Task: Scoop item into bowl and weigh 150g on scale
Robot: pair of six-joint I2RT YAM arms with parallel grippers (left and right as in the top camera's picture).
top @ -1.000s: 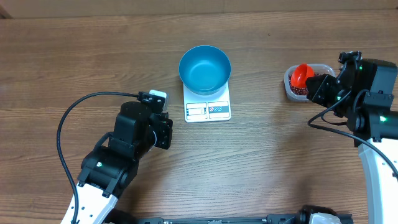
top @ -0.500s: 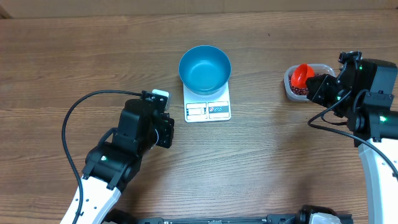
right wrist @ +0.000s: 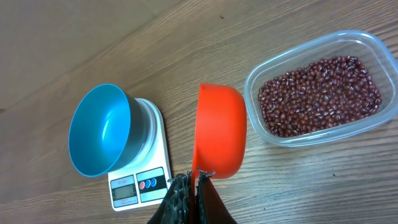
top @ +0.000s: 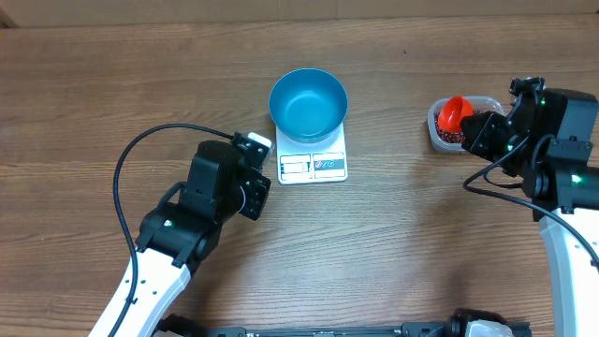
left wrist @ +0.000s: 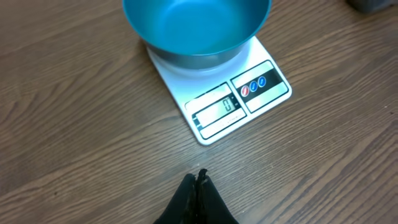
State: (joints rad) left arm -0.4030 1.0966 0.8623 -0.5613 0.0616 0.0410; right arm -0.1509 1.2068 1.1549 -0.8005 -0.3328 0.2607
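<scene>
Since the earlier overhead frames, the left gripper (top: 255,154) had swung toward 3 o'clock, ending just beside the scale's (top: 314,161) front left corner; the right arm had not shifted.

Overhead: the blue bowl (top: 309,101) sat on the scale's far half, leaving the display uncovered for reading. The clear tub (top: 435,120) of beans (top: 451,136) lay well apart at 3 o'clock of the bowl. The right gripper (top: 474,125) held the orange scoop (top: 455,110) over the tub, presumably so the arm nearest the beans did the scooping.

Left wrist: the left gripper (left wrist: 198,185) showed its fingers pressed together, gripping nothing, above bare table (left wrist: 74,143). The scale (left wrist: 249,99) lay at 1 o'clock of the tips, its display (left wrist: 217,111) apparently reading zero, and the bowl (left wrist: 196,25) looked empty. This pose likely served to watch the reading, or to steady the scale.

Right wrist: the right gripper (right wrist: 194,184) was clamped on the scoop's (right wrist: 219,130) handle end. The scoop stood on edge, its inside hidden. All visible beans (right wrist: 317,93) were in the tub (right wrist: 367,43) at 2 o'clock of the scoop; the bowl (right wrist: 99,127) lay at 9 o'clock. No transfer appeared made yet.
</scene>
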